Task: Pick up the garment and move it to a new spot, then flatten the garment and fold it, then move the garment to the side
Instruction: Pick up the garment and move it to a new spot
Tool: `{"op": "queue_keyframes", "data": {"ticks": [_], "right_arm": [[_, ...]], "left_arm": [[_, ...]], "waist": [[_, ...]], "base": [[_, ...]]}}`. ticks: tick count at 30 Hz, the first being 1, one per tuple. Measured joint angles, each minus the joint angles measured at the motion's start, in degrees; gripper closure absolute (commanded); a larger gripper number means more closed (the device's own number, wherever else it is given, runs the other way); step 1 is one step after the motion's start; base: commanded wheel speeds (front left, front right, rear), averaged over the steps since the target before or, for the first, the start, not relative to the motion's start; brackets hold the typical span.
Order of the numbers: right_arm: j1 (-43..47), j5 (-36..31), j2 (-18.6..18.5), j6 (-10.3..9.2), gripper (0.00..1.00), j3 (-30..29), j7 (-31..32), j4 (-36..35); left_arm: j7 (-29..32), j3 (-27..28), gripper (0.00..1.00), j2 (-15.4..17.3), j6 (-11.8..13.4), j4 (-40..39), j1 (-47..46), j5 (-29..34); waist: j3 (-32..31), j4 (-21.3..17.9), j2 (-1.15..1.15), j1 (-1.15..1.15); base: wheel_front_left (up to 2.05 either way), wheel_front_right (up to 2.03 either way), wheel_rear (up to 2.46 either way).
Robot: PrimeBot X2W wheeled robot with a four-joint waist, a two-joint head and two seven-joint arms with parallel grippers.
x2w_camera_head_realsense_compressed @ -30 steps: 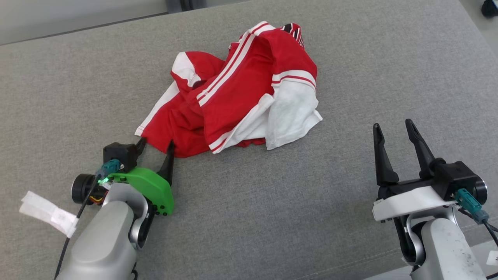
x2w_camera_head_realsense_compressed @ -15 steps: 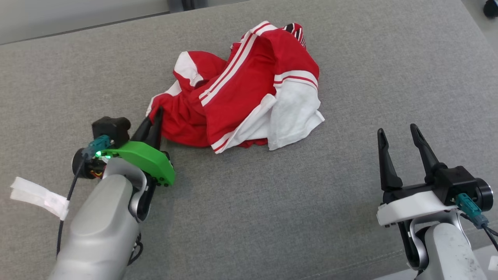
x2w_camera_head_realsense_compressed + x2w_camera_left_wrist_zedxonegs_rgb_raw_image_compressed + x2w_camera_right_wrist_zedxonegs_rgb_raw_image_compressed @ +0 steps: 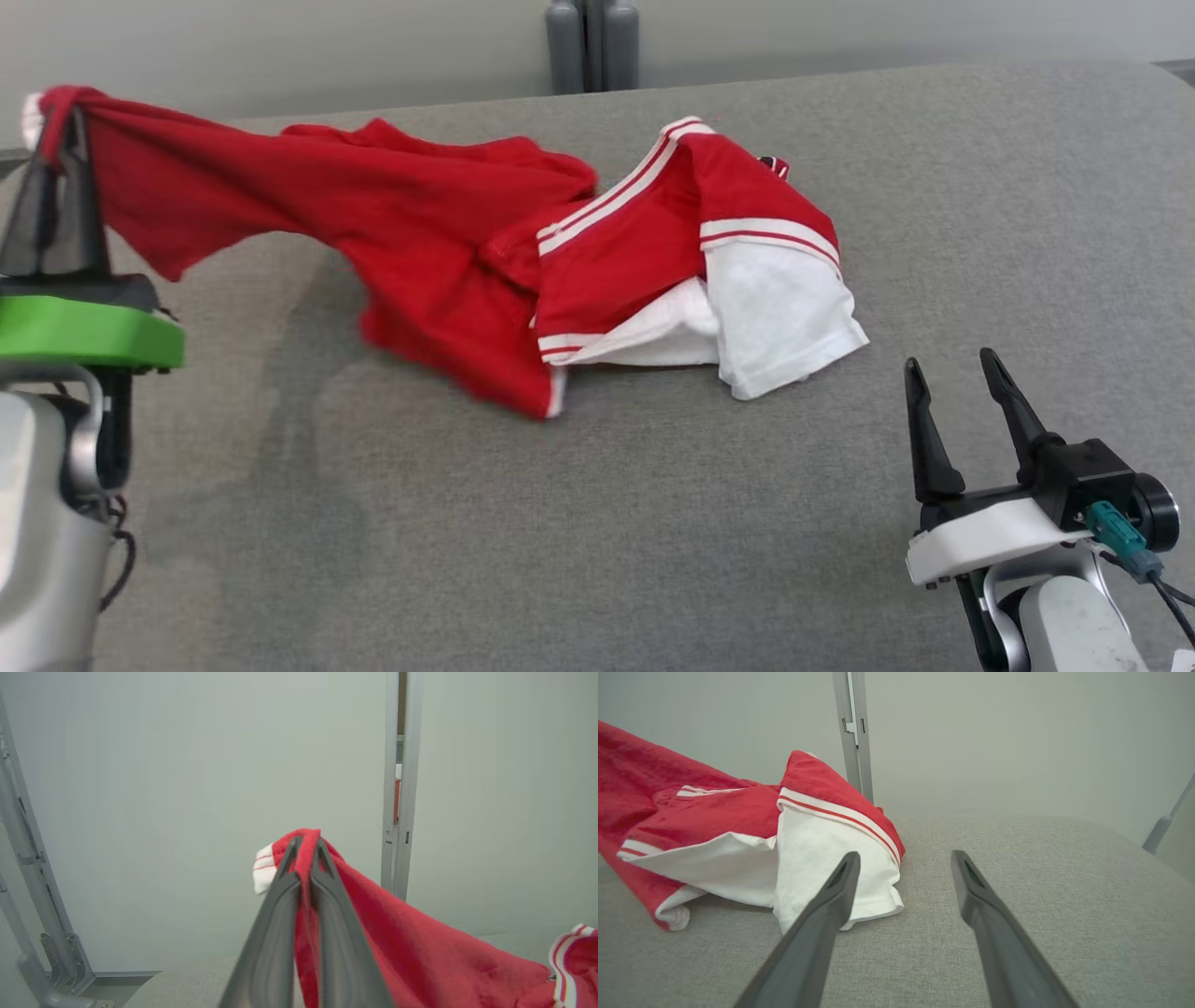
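Left tool [image 3: 306, 843] pinching red corner of garment [image 3: 439, 219] between pressed-together fingers, held above grey fabric surface [image 3: 597, 532] at far left; cloth stretches from there down to bunched red-and-white part lying mid-surface; right tool [image 3: 948, 366] spread, empty, near garment's white part, not touching.
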Motion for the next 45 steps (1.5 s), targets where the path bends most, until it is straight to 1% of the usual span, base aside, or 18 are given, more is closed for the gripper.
{"op": "queue_keyframes", "data": {"ticks": [6, 8, 13, 18, 20, 21, 25, 27, 28, 29, 30, 32, 35, 36, 37, 40, 43, 45], "right_arm": [[0.1, -0.6, 0.0, 0.00, 0.00, -0.3, 0.0, -0.1], [0.0, -0.7, 0.0, 0.00, 0.00, -0.5, 0.0, -0.2], [0.0, -1.2, 0.0, 0.00, 0.00, -0.7, 0.0, -0.3], [0.0, -1.8, 0.0, 0.00, 0.00, -0.9, 0.0, -0.4], [0.0, -2.1, 0.0, 0.00, 0.00, -0.7, 0.0, -0.4], [0.0, -2.1, 0.0, 0.00, 0.00, -0.7, 0.0, -0.4], [-0.6, -2.4, 0.0, 0.00, 0.00, -0.3, 0.0, -0.3], [-1.1, -2.4, 0.0, 0.00, 0.00, 0.1, 0.0, -0.2], [-1.2, -2.4, 0.0, 0.00, 0.00, 0.3, 0.0, -0.2], [-1.2, -2.4, 0.0, 0.00, 0.00, 0.5, 0.0, -0.2], [-1.2, -2.4, 0.0, 0.00, 0.00, 0.5, 0.0, -0.1], [-1.3, -2.3, 0.0, 0.00, 0.00, 0.5, 0.0, -0.1], [-1.3, -1.7, 0.0, 0.00, 0.00, 0.9, 0.0, 0.2], [-1.3, -1.3, 0.0, 0.00, 0.00, 1.0, 0.0, 0.2], [-1.3, -1.1, 0.0, 0.00, 0.00, 1.0, 0.0, 0.2], [-1.1, 0.6, 0.0, 0.00, 0.00, 1.1, 0.0, 0.2], [-1.0, 1.3, 0.0, 0.00, 0.00, 1.8, 0.0, 0.2], [-0.8, 1.6, 0.0, 0.00, 0.00, 2.6, 0.0, 0.2]], "left_arm": [[2.8, 3.3, 1.00, 6.2, 0.5, -2.9, -3.7, 0.2], [3.4, 4.2, 1.00, 8.5, 1.1, -2.8, -4.7, 1.6], [3.6, 5.5, 1.00, 11.3, 1.5, -1.0, -6.5, 2.3], [2.6, 6.8, 1.00, 14.1, 3.4, 1.9, -7.1, 4.0], [2.4, 6.7, 1.00, 14.1, 3.3, 3.3, -7.0, 4.0], [2.4, 6.4, 1.00, 13.8, 2.9, 4.3, -6.9, 3.9], [2.5, 6.1, 1.00, 10.2, 1.2, 9.5, -5.3, 0.3], [3.7, 5.6, 1.00, 8.4, 0.8, 13.2, -3.9, -1.2], [4.4, 5.2, 0.91, 7.6, 0.8, 15.4, -3.1, -1.5], [5.7, 4.5, 0.55, 7.0, 0.9, 17.8, -2.2, -1.5], [6.6, 3.9, 0.00, 6.4, 1.2, 19.7, -1.5, -1.4], [6.2, 3.3, 0.00, 4.8, 2.8, 23.1, -0.2, -1.1], [4.3, 2.4, 0.00, 4.0, 5.0, 26.1, 1.1, 0.3], [3.1, 1.9, 0.00, 3.7, 5.1, 26.1, 1.8, 0.9], [2.3, 1.7, 0.00, 3.4, 5.1, 25.7, 2.3, 1.1], [0.4, 0.2, 0.00, 1.3, 3.8, 22.3, 3.3, 2.5], [-0.1, -0.8, 0.00, -1.0, 2.7, 16.8, 5.3, 3.2], [-0.3, -1.2, 0.00, -3.0, 2.5, 12.8, 7.1, 3.7]], "waist": [[-1.0, 4.6, 0.00, 0.00], [-1.0, 6.0, 0.00, 0.00], [-0.5, 8.6, 0.00, 0.00], [0.3, 10.0, 0.00, 0.00], [0.5, 10.4, 0.00, 0.00], [0.7, 10.5, 0.00, 0.00], [1.2, 10.4, 0.00, 0.00], [1.3, 10.1, 0.00, 0.00], [1.3, 9.9, 0.00, 0.00], [1.4, 9.6, 0.00, 0.00], [1.4, 9.3, 0.00, 0.00], [1.3, 8.6, 0.00, 0.00], [0.9, 7.5, 0.00, 0.00], [0.6, 7.0, 0.00, 0.00], [0.4, 6.6, 0.00, 0.00], [-0.6, 5.4, 0.00, 0.00], [-1.7, 4.0, 0.00, 0.00], [-2.3, 3.0, 0.00, 0.00]], "base": [[0.00, 0.00, 0.00], [0.00, 0.00, 0.00], [0.00, 0.00, 0.00], [0.00, 0.00, 0.00], [0.00, 0.00, 0.00], [0.00, 0.00, 0.00], [0.00, 0.00, 0.00], [0.00, 0.00, 0.00], [0.00, 0.00, 0.00], [0.00, 0.00, 0.00], [0.00, 0.00, 0.00], [0.00, 0.00, 0.00], [0.00, 0.00, 0.00], [0.00, 0.00, 0.00], [0.00, 0.00, 0.00], [0.00, 0.00, 0.00], [0.00, 0.00, 0.00], [0.00, 0.00, 0.00]]}}
